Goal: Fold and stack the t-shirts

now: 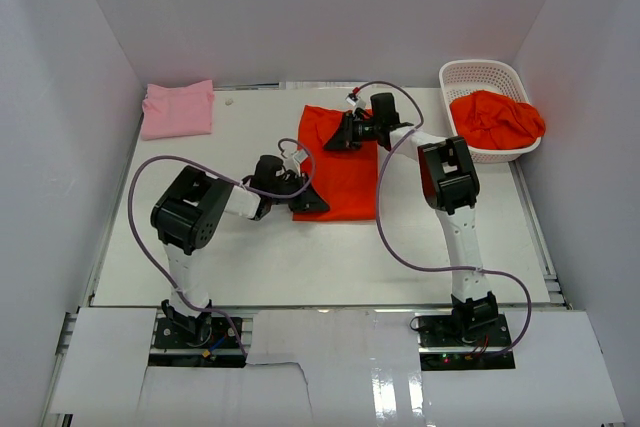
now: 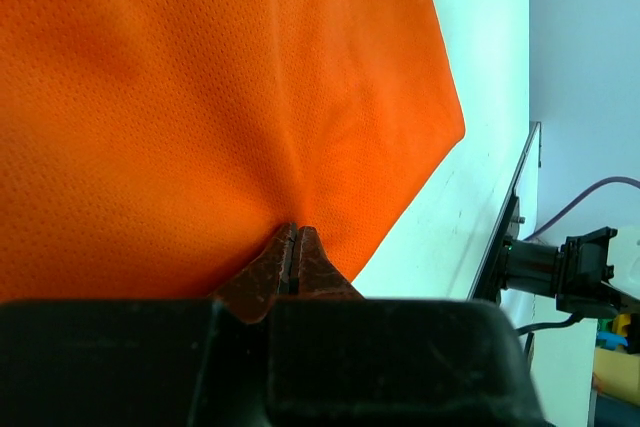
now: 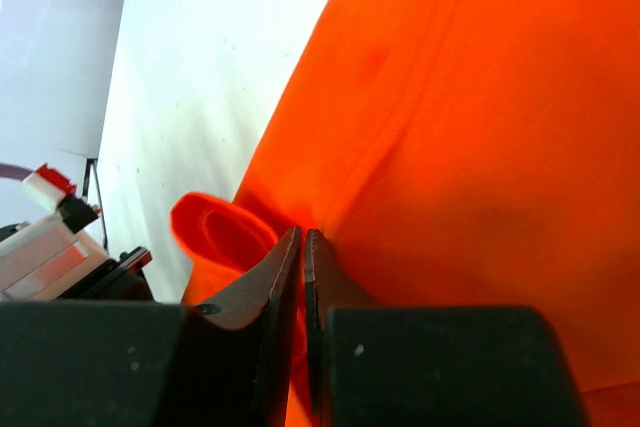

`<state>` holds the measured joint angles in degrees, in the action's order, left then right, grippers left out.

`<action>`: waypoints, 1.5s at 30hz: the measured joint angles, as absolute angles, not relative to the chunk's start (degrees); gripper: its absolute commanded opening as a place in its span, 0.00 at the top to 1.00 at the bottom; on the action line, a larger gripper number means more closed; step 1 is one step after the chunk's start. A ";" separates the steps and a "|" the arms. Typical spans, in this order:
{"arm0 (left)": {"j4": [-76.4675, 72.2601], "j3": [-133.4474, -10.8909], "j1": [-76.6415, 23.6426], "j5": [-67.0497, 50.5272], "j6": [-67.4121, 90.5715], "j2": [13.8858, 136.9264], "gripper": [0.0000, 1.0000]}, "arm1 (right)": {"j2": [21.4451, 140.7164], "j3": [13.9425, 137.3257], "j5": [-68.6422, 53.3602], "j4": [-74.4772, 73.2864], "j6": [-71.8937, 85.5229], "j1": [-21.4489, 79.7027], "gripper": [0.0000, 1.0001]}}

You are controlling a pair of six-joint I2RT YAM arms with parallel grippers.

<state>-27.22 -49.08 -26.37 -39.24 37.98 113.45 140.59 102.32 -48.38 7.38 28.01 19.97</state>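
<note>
Top view: saw orange-red t-shirt spread flat approx mid-table, roughly rectangular, long axis running 12 to 6 o'clock. Found left gripper at that shirt's 7 o'clock corner, w/ arm reaching in from 8 o'clock. Found right gripper on shirt's upper part, well in from the 12 o'clock edge, w/ arm bent in from 4 o'clock and forearm passing over shirt's 3 o'clock side.

Left wrist view: noted fingers pressed together, clamped on the orange-red cloth. Saw creases fanning out from the pinch pt. Saw cloth filling most of frame, its edge curving away at 3 o'clock over bare white tabletop.

Right wrist view: noted fingers all but touching, only a thin slit between, nipped on shirt's edge. Saw small curled lip of cloth bulging out at 9 o'clock of the tips, and bare tabletop beyond at 11 o'clock.

Elsewhere, top view: found pink t-shirt folded flat at table's 10 o'clock corner, well apart from both arms. Found white lattice basket at 2 o'clock corner, holding crumpled orange-red heap that draped over basket's 4 o'clock rim. Couldn't tell how many shirts in heap. Saw purple cable looping off left arm at 9 o'clock, and similar one trailing off right arm.
</note>
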 measured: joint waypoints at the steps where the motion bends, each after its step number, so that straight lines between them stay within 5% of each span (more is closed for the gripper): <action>1: -27.22 -48.53 -26.37 -39.27 37.98 113.03 1.00 | 141.14 103.28 -48.36 6.90 27.92 19.88 0.89; 10: -26.55 -43.64 -26.61 -39.42 38.02 109.10 1.00 | 139.17 103.22 -47.92 3.03 25.91 19.25 0.83; 18: -23.35 -39.66 -28.82 -37.80 38.30 104.03 1.00 | 113.71 82.35 -43.42 -0.32 19.46 18.70 0.72; 22: -22.00 -39.57 -30.30 -36.80 38.87 102.85 1.00 | 100.47 70.11 -41.78 -1.89 16.88 18.50 0.48; 25: -20.93 -39.59 -31.59 -36.23 39.48 101.80 1.00 | 91.70 58.33 -39.90 -3.22 16.08 18.50 0.05; 27: -19.88 -39.90 -32.14 -35.97 39.72 100.99 1.00 | 87.22 51.53 -38.89 -4.93 15.94 18.50 0.05; 30: -17.47 -41.23 -32.64 -35.55 39.90 99.39 0.99 | 81.71 43.42 -37.98 -7.75 16.16 18.50 0.10; 35: -13.43 -45.76 -32.77 -34.50 39.31 96.40 0.96 | 74.00 34.74 -38.09 -9.32 17.54 18.50 0.63; 39: -12.34 -51.09 -33.04 -34.52 38.83 96.84 0.96 | 71.29 31.33 -39.46 -8.05 19.90 18.50 0.88; 45: -12.36 -59.46 -35.00 -35.33 38.33 105.38 0.97 | 72.47 28.88 -41.85 -2.11 22.94 18.50 0.92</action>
